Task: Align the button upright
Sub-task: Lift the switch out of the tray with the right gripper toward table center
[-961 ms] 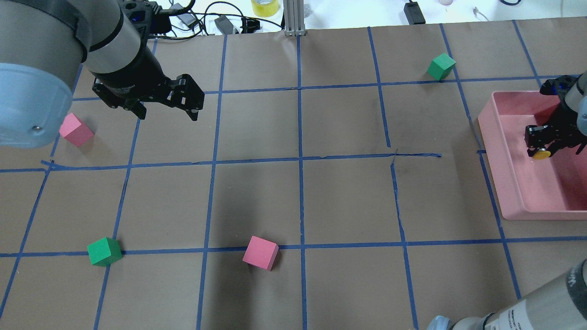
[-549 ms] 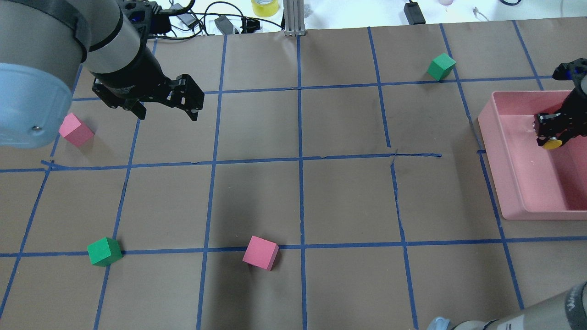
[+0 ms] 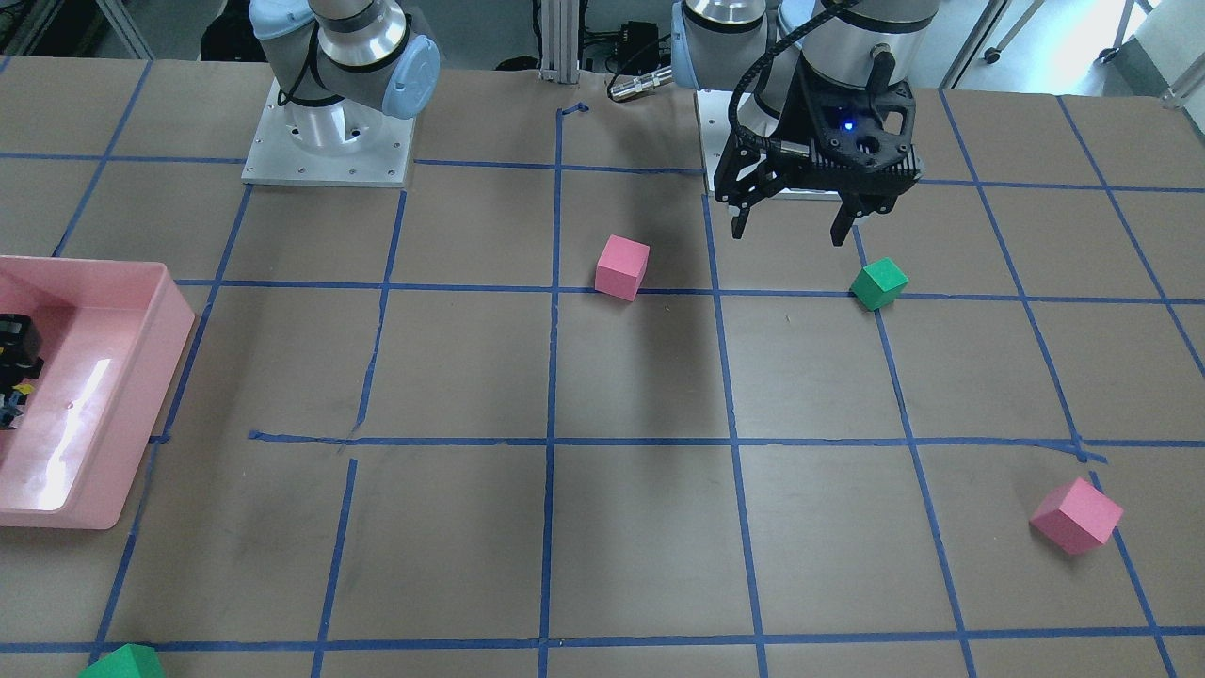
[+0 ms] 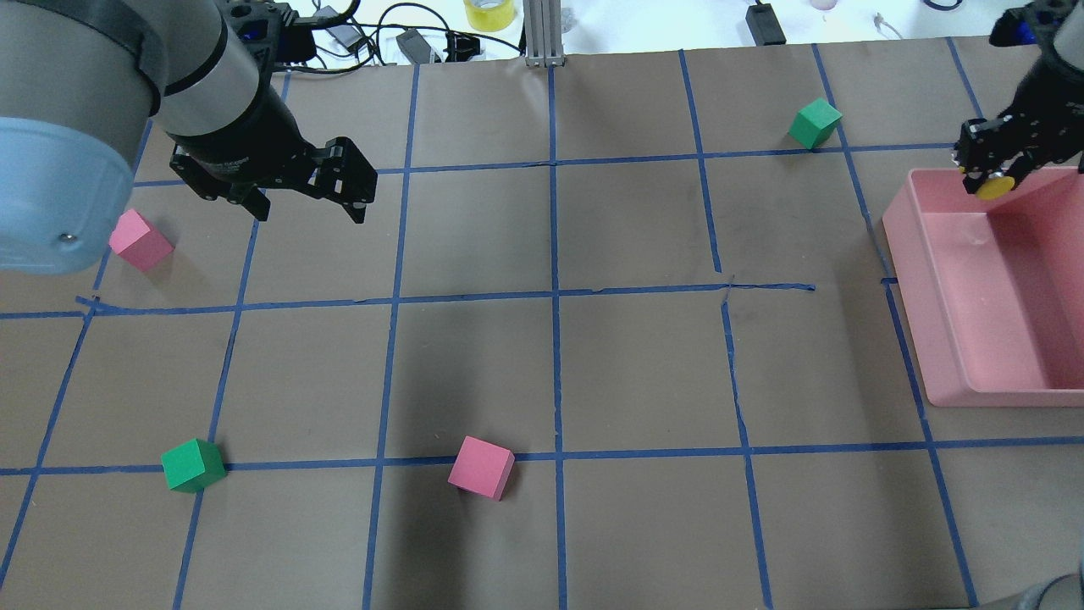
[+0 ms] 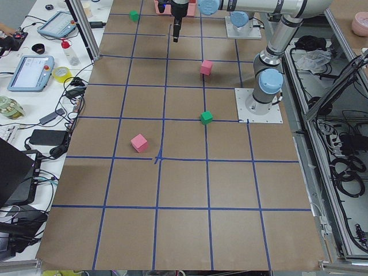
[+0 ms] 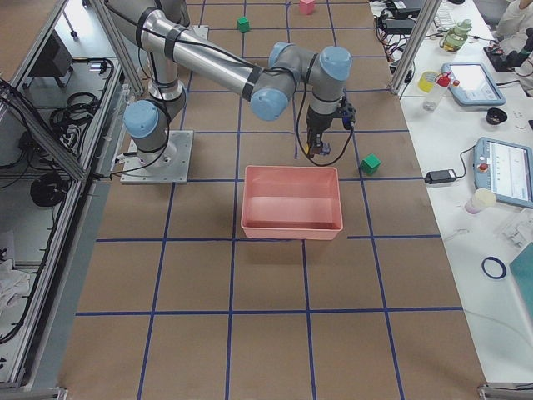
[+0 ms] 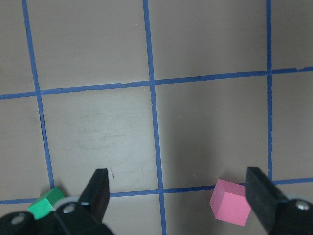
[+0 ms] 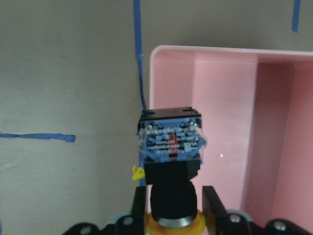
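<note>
Right wrist-mounted: blocky, yellow-capped button (image 8: pixel 170 147) between fingers (image 8: pixel 213 205)

The button (image 8: pixel 171 147) sits in the right end effector (image 8: pixel 174 196), above a corner of the tray (image 8: pixel 205 51). Below the left end effector (image 7: pixel 177 175), one cube (image 7: pixel 46 206) lies left and another cube (image 7: pixel 230 208) right, on the table (image 7: pixel 205 122).

The wide table covered with brown paper (image 4: pixel 627 364) is divided into large squares by blue tape lines (image 4: pixel 555 373). Beyond the left gripper (image 4: pixel 311 213), past the far table edge, a white surface holds black cables (image 4: pixel 406 34), a yellow roll of tape (image 4: pixel 489 13) and a grooved aluminium post (image 4: pixel 542 34). Beyond the right gripper (image 4: pixel 987 174), a long white bench (image 6: pixel 491 217) carries grey-framed tablets (image 6: pixel 510 171) and a clear plastic bottle (image 6: pixel 431 90). On the opposite side from the grippers stands a metal frame with hanging black cables (image 6: pixel 42 108). The light is even, with soft shadows (image 4: pixel 423 356) on the paper.
</note>
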Motion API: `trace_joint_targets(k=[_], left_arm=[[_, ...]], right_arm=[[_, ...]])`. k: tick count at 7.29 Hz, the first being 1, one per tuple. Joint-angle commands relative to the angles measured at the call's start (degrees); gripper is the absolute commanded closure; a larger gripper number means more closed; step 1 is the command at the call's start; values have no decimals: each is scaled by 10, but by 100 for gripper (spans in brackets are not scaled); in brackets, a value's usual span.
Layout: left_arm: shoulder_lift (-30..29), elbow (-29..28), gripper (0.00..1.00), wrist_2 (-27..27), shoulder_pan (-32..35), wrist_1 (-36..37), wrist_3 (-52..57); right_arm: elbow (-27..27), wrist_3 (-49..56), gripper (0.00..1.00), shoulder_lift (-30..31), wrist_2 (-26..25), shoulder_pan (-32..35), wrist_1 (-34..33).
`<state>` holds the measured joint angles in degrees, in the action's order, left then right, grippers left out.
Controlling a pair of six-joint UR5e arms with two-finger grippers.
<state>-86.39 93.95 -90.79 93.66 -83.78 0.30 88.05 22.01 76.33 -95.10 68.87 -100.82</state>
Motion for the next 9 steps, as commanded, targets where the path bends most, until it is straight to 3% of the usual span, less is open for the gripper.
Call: trace_joint_targets(k=[1,2,4,5,7,9], left_arm=[[0,0,0,0,0,0,0],[1,0,0,-1,0,-1,0],[0,0,0,0,0,1,0],[0,0,0,0,0,-1,0],[0,0,0,0,0,0,0],[0,1,0,-1,0,-2,0]], right_arm=[[-8,-132,100,-17,16,114,-8],[-9,-212,100,-30,29,167,-22],[-9,-301,100,-87,31,272,-112],[-10,-364,100,-120,72,308,-162],[-12,-448,100,-179,95,353,-217],[-22,-505,100,-213,87,391,-221]])
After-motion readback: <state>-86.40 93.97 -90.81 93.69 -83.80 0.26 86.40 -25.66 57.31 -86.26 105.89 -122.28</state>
